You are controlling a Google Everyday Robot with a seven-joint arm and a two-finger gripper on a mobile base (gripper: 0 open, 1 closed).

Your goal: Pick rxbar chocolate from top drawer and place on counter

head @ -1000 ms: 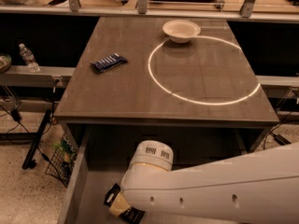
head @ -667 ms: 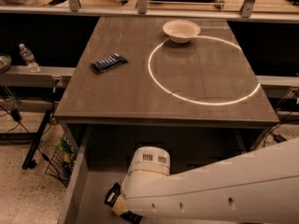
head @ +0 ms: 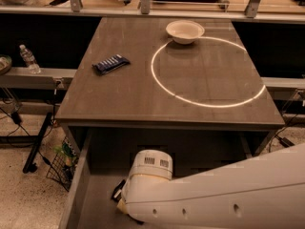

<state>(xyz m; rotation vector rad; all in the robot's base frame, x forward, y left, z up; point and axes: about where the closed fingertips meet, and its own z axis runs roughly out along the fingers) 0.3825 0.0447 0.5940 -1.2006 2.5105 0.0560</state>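
The top drawer (head: 81,185) stands pulled open below the counter (head: 124,94), which bears a bright white ring of light. My white arm reaches in from the right, and its wrist hangs low over the drawer's left part. My gripper (head: 118,192) is hidden under the wrist, down inside the drawer. The rxbar chocolate is partly hidden; the arm covers most of the drawer's floor.
A dark blue wrapped bar (head: 110,64) lies on the counter's left side. A white bowl (head: 185,31) sits at the back, on the ring's edge. A water bottle (head: 29,59) stands on a ledge at the left. A wire basket (head: 62,168) and cables lie on the floor left of the drawer.
My wrist has sunk slightly lower into the drawer. Nothing on the counter has moved.
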